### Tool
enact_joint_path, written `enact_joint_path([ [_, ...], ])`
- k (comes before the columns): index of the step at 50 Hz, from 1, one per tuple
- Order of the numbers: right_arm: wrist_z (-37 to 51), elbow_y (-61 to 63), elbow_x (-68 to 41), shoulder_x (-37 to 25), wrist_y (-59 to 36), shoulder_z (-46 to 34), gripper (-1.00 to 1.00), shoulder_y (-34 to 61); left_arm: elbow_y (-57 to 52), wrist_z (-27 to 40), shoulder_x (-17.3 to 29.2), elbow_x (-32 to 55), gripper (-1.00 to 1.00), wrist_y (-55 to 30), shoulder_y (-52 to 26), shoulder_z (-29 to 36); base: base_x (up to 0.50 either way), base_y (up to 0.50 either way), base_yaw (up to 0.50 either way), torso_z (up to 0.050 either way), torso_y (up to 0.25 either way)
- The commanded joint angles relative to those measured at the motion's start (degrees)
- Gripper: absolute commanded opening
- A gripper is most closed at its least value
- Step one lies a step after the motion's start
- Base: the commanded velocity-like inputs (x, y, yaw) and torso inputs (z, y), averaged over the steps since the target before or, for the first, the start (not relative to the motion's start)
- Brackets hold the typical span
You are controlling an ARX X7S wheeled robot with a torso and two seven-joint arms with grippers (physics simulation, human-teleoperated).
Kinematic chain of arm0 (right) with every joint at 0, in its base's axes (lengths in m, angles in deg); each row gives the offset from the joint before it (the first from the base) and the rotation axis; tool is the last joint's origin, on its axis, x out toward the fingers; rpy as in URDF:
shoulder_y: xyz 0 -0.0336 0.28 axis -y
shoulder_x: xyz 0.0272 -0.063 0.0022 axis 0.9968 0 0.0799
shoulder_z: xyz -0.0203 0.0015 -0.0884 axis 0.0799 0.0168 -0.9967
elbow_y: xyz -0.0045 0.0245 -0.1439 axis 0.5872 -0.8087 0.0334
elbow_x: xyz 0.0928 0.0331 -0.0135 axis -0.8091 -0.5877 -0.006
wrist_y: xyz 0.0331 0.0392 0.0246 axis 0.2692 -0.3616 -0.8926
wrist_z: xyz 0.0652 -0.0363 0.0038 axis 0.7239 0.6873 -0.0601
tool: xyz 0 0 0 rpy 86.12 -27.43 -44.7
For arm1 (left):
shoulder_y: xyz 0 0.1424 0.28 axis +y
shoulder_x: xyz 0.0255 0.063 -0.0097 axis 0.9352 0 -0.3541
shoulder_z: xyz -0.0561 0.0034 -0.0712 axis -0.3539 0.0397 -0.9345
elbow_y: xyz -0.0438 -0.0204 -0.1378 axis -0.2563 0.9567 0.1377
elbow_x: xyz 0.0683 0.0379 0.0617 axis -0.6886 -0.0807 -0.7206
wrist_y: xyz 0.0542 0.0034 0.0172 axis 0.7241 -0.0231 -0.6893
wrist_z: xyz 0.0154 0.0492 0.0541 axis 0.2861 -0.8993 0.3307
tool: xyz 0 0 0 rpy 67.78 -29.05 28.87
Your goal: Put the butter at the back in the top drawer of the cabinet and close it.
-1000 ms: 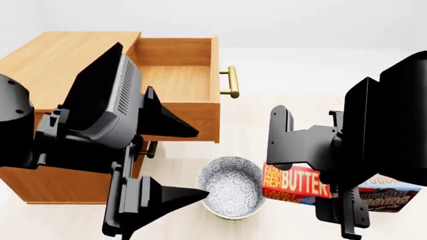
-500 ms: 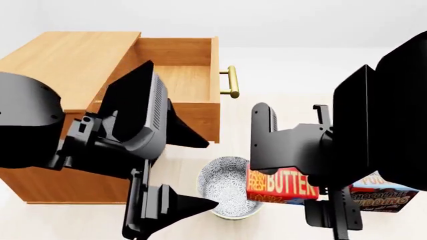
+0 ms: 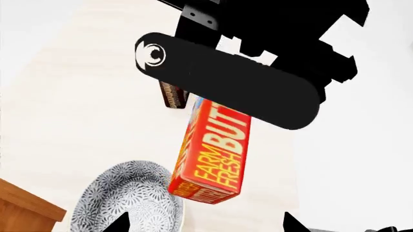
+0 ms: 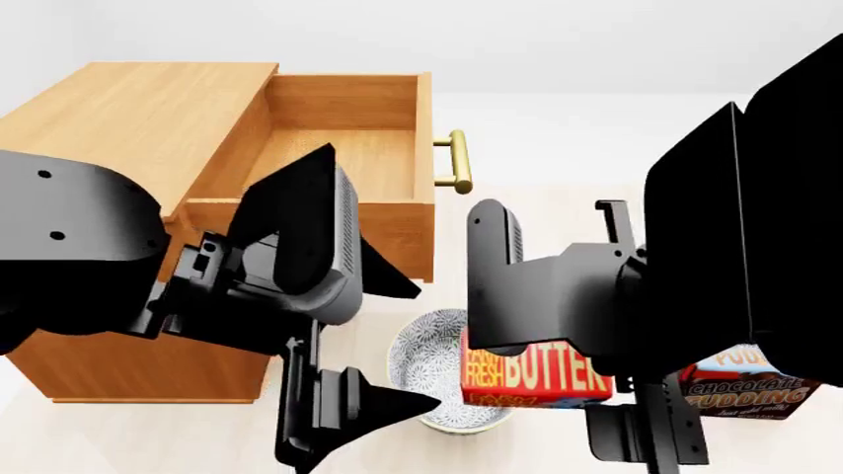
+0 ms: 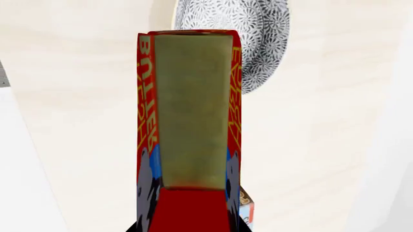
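One butter (image 4: pixel 534 375) box is clamped in the right gripper (image 4: pixel 554 390), whose jaws press on its two broad faces; the box hangs clear of the floor, its free end reaching out past the fingertips. In the right wrist view the butter (image 5: pixel 190 111) fills the space between the jaws, narrow olive edge toward the camera, red lettered faces on either side. In the left wrist view the same butter (image 3: pixel 213 150) juts down from under the right arm's dark body, with "FARM FRESH" readable along its side.

One patterned bowl (image 4: pixel 428 370) sits on the pale floor just beyond the held box's free end, partly overlapped by it in the head view; the bowl (image 5: pixel 248 38) shows past the box's far end in the right wrist view, and the bowl (image 3: pixel 129 200) lies below it in the left wrist view.

One chocolate pudding box (image 4: pixel 751 390) stands on the floor behind the right gripper's jaws, on the side away from the bowl.

The left gripper (image 4: pixel 382 346) holds nothing, its two pointed fingers spread wide apart, the bowl just beyond the tips.

One cabinet (image 4: pixel 125 118) stands beyond the left jaws. Its top drawer (image 4: pixel 355 148) is pulled out, bare wood inside, with one brass handle (image 4: pixel 457 161) on its front.
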Motion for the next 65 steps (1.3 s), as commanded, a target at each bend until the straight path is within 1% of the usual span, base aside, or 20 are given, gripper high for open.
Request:
enact_joint_path([
  [1, 1.7, -0.2, -0.5, 1.2, 0.0, 1.6, -1.0, 1.8, 0.7, 0.3, -0.9, -1.4, 1.0, 0.6, 1.2, 0.7, 0.0, 0.0, 0.0, 0.01, 0.0],
  [21, 2.2, -0.1, -1.4, 2.0, -0.4, 2.8, -1.0, 2.2, -1.3, -0.4, -1.1, -1.9, 1.0, 0.6, 1.8, 1.1, 0.0, 0.0, 0.0, 0.0, 0.001],
  [65, 3.6, 0.2, -3.6, 2.6, -1.0, 4.8, -1.0, 2.6, -0.9, -1.3, -3.6, -3.9, 1.0, 2.0, 3.9, 2.0, 0.0, 0.0, 0.0, 0.0, 0.001],
])
